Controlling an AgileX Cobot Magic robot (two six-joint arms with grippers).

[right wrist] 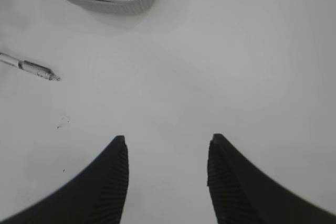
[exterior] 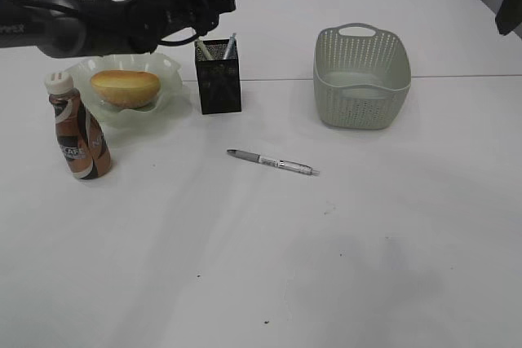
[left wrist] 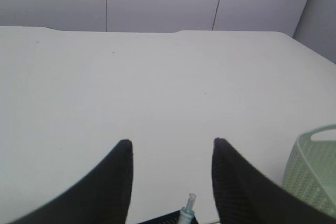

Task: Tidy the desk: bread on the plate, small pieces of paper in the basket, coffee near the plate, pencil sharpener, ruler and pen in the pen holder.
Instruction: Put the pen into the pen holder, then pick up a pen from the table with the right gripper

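Black left claw (left wrist: 170, 145) gapes empty above the pen holder (exterior: 218, 76), upper left; swing carelessly toward the centre-frame pen (exterior: 272, 161) and you'll topple it.

Bread (exterior: 125, 87) on plate (exterior: 167, 112), coffee (exterior: 77, 132) left-front, pen holder (exterior: 218, 79) right, basket (exterior: 361, 77) farther right.

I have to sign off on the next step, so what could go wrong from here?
1. The left end effector hangs open just above the pen holder; moving off low could catch the items standing in it and tip it.
2. The pen lies flat on the desk; a pinch may roll it away.
3. The coffee stands close beside the plate; a passing arm could topple it.
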